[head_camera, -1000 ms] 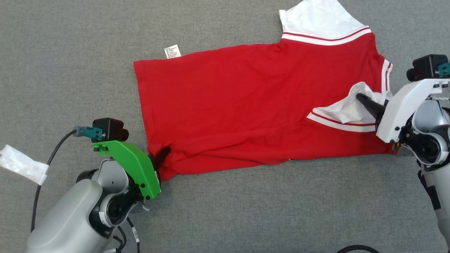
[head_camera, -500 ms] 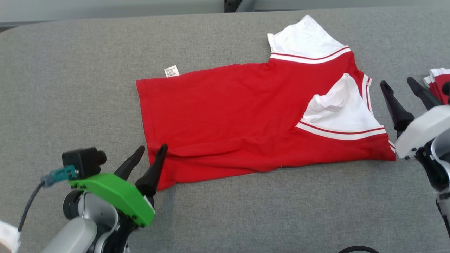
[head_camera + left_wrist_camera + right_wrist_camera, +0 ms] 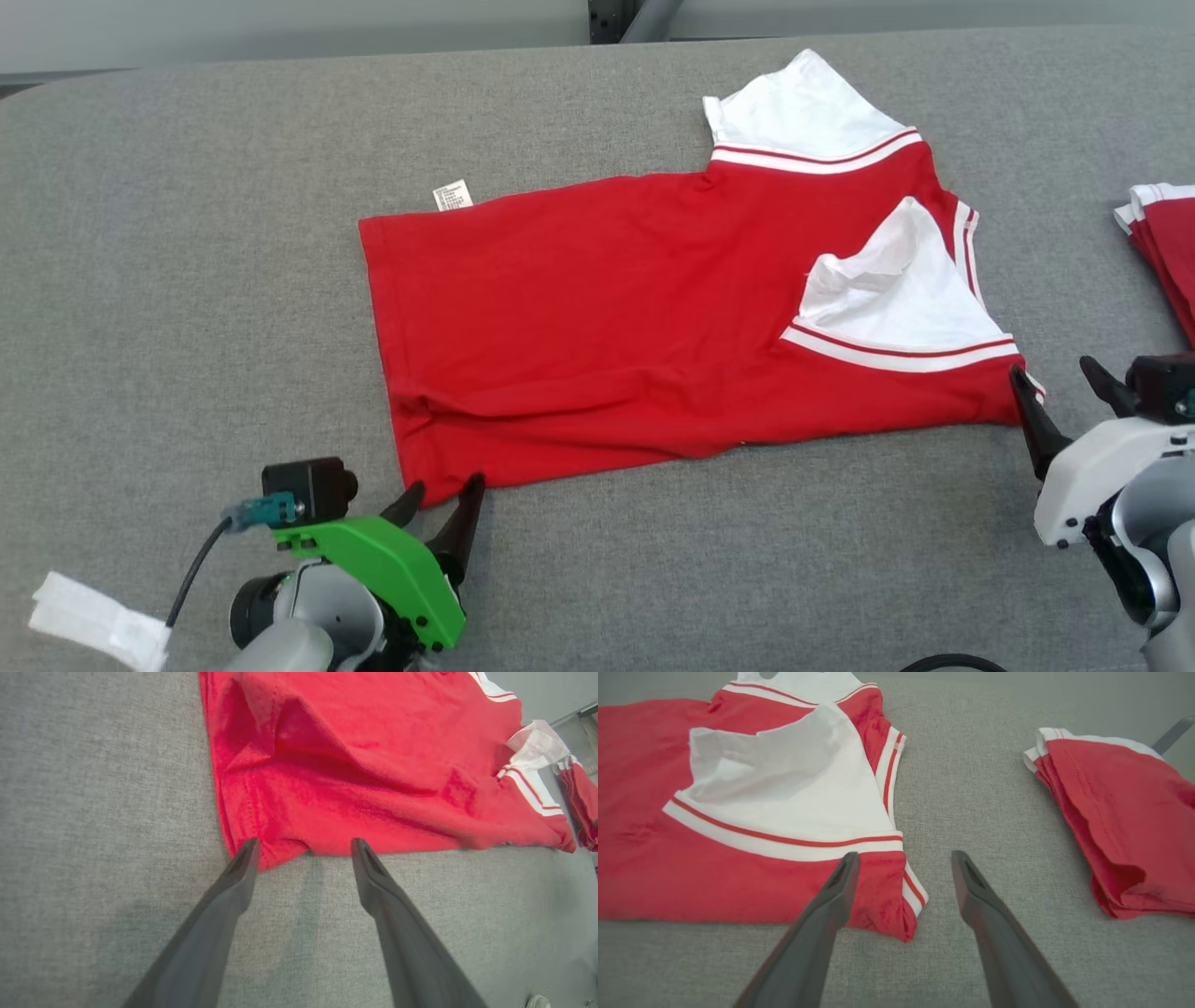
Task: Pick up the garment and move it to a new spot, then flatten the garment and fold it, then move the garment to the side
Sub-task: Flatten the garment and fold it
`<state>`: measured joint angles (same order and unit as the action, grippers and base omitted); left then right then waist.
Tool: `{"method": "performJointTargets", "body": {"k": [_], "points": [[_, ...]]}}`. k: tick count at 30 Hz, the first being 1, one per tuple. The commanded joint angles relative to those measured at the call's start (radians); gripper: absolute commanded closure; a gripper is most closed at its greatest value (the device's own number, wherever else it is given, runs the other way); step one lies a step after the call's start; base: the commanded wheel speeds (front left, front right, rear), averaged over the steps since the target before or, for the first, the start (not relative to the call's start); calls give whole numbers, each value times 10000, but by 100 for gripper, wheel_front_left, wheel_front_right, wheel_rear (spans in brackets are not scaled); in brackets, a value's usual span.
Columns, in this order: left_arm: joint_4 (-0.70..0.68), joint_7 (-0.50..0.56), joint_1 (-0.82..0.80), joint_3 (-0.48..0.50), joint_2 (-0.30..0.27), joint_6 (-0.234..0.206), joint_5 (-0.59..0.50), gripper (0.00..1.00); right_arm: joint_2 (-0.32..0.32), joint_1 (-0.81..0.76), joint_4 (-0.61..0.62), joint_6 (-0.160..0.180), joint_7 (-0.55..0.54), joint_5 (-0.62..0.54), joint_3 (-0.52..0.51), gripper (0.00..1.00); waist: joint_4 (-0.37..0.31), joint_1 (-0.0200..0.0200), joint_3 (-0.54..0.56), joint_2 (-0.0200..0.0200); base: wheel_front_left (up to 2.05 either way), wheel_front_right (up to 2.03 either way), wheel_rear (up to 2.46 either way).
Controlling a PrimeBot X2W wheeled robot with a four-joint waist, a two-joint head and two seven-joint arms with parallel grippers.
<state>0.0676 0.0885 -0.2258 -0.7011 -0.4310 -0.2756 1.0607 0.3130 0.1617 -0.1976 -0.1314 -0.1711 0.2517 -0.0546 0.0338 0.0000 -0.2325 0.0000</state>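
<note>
Lying on grey surface (image 3: 187, 233): red garment (image 3: 607, 308)

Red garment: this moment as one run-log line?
garment: flat on grey surface, white sleeve folded onto body | left gripper: open at hem corner | right gripper: open at collar-end corner | nearby: second folded garment

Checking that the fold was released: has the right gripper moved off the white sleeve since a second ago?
Yes. The right gripper has drawn back from the white sleeve toward the robot, open beside the garment at its near corner.

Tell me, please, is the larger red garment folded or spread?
Partly folded: garment lies flat, with one white sleeve turned over its body.
</note>
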Motion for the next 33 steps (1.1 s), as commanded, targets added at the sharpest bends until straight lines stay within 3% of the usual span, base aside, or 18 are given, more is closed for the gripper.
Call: {"method": "performJointTargets", "body": {"k": [1,6,12,13,14,15,16,17,18,19,20,24,27,28,29,30,33], "points": [[137,194,-278,-59,-59,40,-101,0,66,277,-100,16,-249,-64,102,0,-13,0,-192,0,0,0,0],[656,728,-1000,-344,-63,99,-362,0,270,754,-685,16,-1220,-272,433,0,-17,0,-447,0,0,0,0],[1313,1109,-1278,-514,63,180,-290,0,400,924,-1421,7,-2776,452,1203,0,7,0,-598,0,0,0,0],[1382,1108,-1283,-525,93,203,-267,16,452,938,-1465,5,-2930,614,1320,0,6,0,-604,0,0,0,0],[1475,1078,-1303,-540,89,178,-314,48,498,1000,-1503,5,-2996,755,1362,0,6,0,-611,0,0,0,0],[1571,1038,-1368,-609,20,139,-493,60,546,1049,-1533,7,-3035,848,1371,3,8,0,-614,0,0,0,0],[1619,983,-1388,-633,-13,111,-520,70,581,1088,-1566,7,-3084,918,1390,16,12,0,-606,0,0,0,0],[1614,922,-1363,-600,-6,99,-499,70,622,1111,-1594,7,-3113,984,1428,24,18,0,-588,0,0,0,0],[1578,915,-1316,-550,-10,100,-454,70,667,1121,-1601,9,-3155,1047,1451,23,24,0,-564,0,0,0,0],[1514,875,-1268,-525,-81,79,-462,60,721,1138,-1604,9,-3173,1102,1478,20,30,0,-536,0,0,0,0],[1445,870,-1216,-517,-180,65,-498,56,782,1159,-1589,9,-3185,1168,1487,20,41,0,-513,0,0,0,0],[1336,999,-960,-429,-423,-86,-374,53,928,1120,-1541,10,-3172,1308,1447,19,120,0,-450,0,0,0,0],[1353,981,-946,-478,-508,-168,-517,47,944,1128,-1509,9,-3178,1328,1474,13,127,0,-432,0,0,0,0],[1324,948,-904,-451,-454,-175,-445,24,942,1123,-1485,9,-3170,1336,1488,11,136,0,-417,0,0,0,0],[1283,950,-869,-438,-413,-169,-380,7,935,1114,-1465,9,-3172,1360,1496,9,144,0,-406,0,0,0,0],[1253,981,-868,-469,-421,-165,-395,0,933,1110,-1443,9,-3178,1375,1506,7,147,0,-401,0,0,0,0],[1298,1130,-898,-612,-356,-170,-443,0,925,1128,-1392,9,-3183,1382,1548,6,137,0,-414,0,0,0,0]]}}
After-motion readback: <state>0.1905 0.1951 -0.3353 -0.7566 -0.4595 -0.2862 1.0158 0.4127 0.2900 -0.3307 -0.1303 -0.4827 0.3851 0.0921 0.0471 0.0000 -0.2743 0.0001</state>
